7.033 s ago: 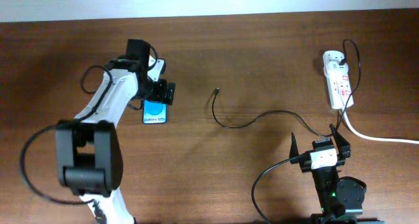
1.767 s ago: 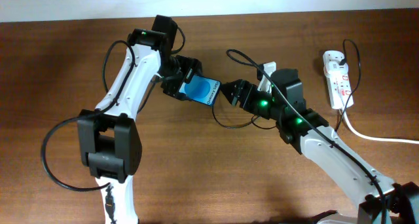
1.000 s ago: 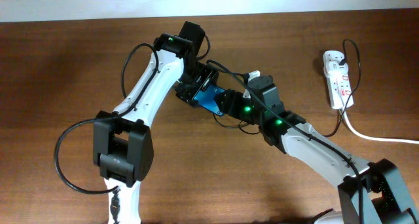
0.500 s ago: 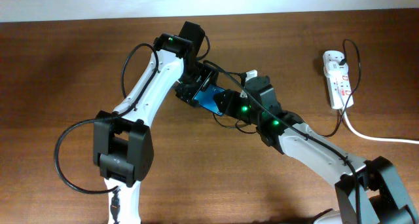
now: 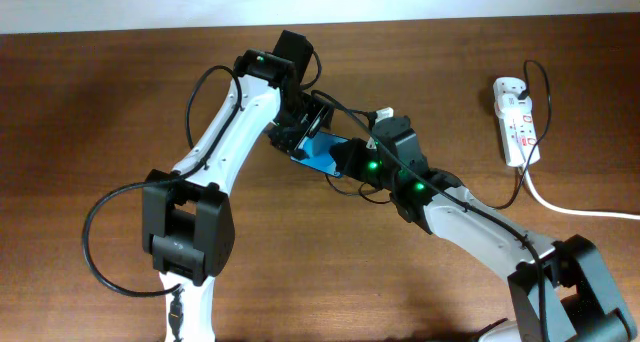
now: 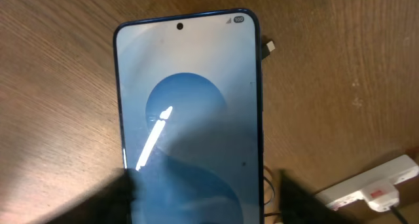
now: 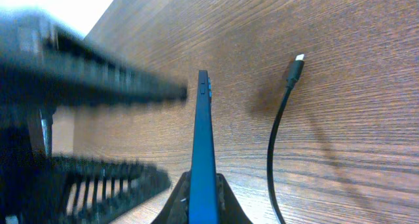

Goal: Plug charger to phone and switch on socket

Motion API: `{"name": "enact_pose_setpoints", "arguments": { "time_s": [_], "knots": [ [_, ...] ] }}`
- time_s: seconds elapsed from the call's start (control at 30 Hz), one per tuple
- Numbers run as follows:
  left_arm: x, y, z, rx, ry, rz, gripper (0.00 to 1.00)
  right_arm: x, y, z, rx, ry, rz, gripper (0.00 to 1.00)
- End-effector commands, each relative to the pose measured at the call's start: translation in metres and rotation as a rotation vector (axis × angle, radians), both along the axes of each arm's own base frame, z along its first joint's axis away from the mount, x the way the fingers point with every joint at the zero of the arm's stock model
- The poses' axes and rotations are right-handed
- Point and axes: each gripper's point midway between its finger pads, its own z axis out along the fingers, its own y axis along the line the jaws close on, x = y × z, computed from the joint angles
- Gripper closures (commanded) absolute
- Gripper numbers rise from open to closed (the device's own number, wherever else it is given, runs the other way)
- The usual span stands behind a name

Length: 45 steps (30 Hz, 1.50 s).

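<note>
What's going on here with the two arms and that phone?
Both arms meet mid-table at the phone, which is held tilted above the table. The right gripper pinches one end; the left gripper flanks it, though its grip is unclear. The charger's cable end lies loose beside it, not plugged into the phone, and the socket sits untouched off to the right.

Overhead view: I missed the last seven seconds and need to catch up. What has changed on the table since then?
The left gripper took the phone off the table and carried it toward the table's middle. The right gripper left its parked spot near the front edge, reached in and now closes on the phone's edge. The charger's cable end still lies loose on the wood, and the socket has not moved.
</note>
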Motion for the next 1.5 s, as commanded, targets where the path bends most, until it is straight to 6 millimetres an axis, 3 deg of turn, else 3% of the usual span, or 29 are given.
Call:
{"name": "enact_pose_setpoints", "arguments": {
  "time_s": [0.0,0.1,0.13,0.17,0.2,0.3,0.37,0.4,0.5,0.67,0.8,1.03,1.1,1.2,1.47],
  "knots": [
    [0.002,-0.001,0.007,-0.006,-0.017,-0.002,1.00,0.006,0.000,0.012,0.011,-0.039,-0.006,0.96],
    [0.003,0.000,0.007,0.002,-0.041,-0.057,1.00,0.014,-0.014,0.022,0.024,-0.056,-0.037,0.96],
    [0.005,0.002,0.007,0.004,-0.061,-0.104,0.90,0.019,-0.024,0.028,0.030,-0.068,-0.060,0.96],
    [0.007,0.006,0.007,0.004,-0.103,-0.212,0.55,0.024,-0.035,0.036,0.039,-0.084,-0.087,0.96],
    [0.006,0.005,0.008,-0.020,-0.134,-0.308,0.29,0.027,-0.042,0.040,0.047,-0.091,-0.100,0.96],
    [0.019,-0.013,0.026,-0.202,-0.328,-0.597,0.27,0.039,-0.071,0.059,0.136,-0.076,-0.206,0.96],
    [0.025,-0.028,0.047,-0.371,-0.445,-0.682,0.14,0.048,-0.083,0.076,0.207,-0.106,-0.253,0.96],
    [0.028,-0.037,0.064,-0.485,-0.518,-0.719,0.02,0.055,-0.086,0.088,0.257,-0.131,-0.276,0.96],
    [0.034,-0.037,0.089,-0.645,-0.593,-0.713,0.01,0.066,-0.093,0.112,0.401,-0.145,-0.365,0.96],
    [0.049,-0.024,0.107,-0.742,-0.557,-0.569,0.00,0.071,-0.097,0.110,0.628,0.019,-0.582,0.96],
    [0.067,-0.027,0.118,-0.764,-0.567,-0.481,0.06,0.069,-0.077,0.125,0.697,-0.008,-0.594,0.96],
    [0.070,-0.032,0.118,-0.755,-0.528,-0.425,0.17,0.059,-0.050,0.127,0.701,0.001,-0.557,0.96],
    [0.074,-0.030,0.113,-0.726,-0.508,-0.382,0.32,0.056,-0.043,0.126,0.719,0.022,-0.551,0.96],
    [0.081,-0.027,0.110,-0.697,-0.496,-0.328,0.44,0.052,-0.035,0.126,0.727,0.037,-0.537,0.96],
    [0.091,-0.025,0.108,-0.657,-0.516,-0.289,0.61,0.048,-0.028,0.127,0.739,0.061,-0.508,0.96]
  ]
}}
